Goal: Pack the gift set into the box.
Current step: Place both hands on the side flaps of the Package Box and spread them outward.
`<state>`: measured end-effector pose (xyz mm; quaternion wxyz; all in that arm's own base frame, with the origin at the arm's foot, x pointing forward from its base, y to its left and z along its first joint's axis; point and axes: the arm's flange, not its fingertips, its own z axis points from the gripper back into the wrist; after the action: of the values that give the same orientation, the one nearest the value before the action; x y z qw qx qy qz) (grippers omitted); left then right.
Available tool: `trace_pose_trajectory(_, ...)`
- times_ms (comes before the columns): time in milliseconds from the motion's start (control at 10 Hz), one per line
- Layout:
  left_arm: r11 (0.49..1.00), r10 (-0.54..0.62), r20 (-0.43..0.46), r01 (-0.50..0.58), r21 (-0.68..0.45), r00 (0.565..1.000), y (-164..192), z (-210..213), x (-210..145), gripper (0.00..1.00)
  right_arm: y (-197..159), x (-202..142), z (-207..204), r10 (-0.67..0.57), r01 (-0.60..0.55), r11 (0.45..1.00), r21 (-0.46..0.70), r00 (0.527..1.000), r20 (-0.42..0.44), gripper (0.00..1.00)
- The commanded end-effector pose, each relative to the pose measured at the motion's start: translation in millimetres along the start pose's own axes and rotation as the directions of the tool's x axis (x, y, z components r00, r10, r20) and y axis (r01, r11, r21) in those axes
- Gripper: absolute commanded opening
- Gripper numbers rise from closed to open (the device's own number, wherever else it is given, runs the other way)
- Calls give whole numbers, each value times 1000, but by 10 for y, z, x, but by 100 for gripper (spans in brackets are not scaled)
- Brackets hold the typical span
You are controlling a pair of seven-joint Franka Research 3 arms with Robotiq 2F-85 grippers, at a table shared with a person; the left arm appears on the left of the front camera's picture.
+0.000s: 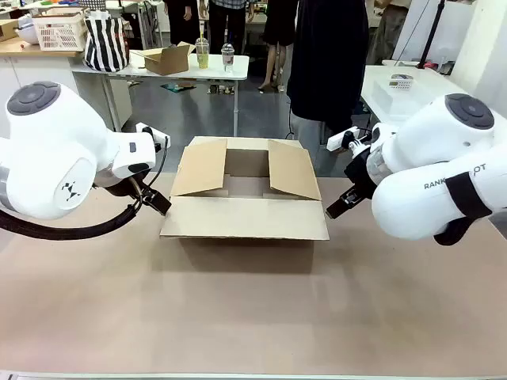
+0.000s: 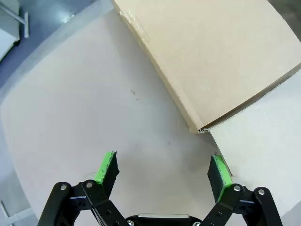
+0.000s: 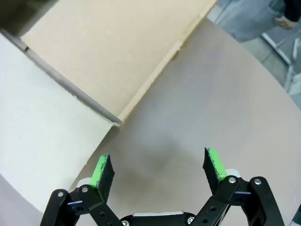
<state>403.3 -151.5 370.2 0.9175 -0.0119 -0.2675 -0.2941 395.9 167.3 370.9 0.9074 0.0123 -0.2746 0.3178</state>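
Observation:
The box [image 1: 245, 194] stands in the middle of the table, a large brown carton with its side flaps leaning inward and its near flap folded out flat. The gift set is out of view. My left gripper [image 1: 156, 201] hovers just left of the box's near left corner, open and empty. In the left wrist view the left gripper [image 2: 162, 169] has its green pads wide apart above the table, with the box [image 2: 216, 56] ahead. My right gripper [image 1: 337, 207] sits off the box's near right corner. In the right wrist view the right gripper [image 3: 157, 168] is open beside the box [image 3: 94, 61].
A person in dark clothing [image 1: 329, 59] stands at the far side of the table. Behind are a white table with a small open carton [image 1: 165, 58], two drinks [image 1: 214, 54] and a striped bag [image 1: 105, 41]. The near half of the brown tabletop [image 1: 253, 309] is bare.

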Motion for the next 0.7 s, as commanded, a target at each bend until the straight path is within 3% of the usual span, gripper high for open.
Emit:
trace_pose_trajectory(0,1000,0,0,0,0,1000,0,1,0,100,0,1,1,0,0,1000,0,1000,0,100)
trace_pose_trajectory(600,1000,0,0,0,0,1000,0,1,0,100,0,1,1,0,0,1000,0,1000,0,100)
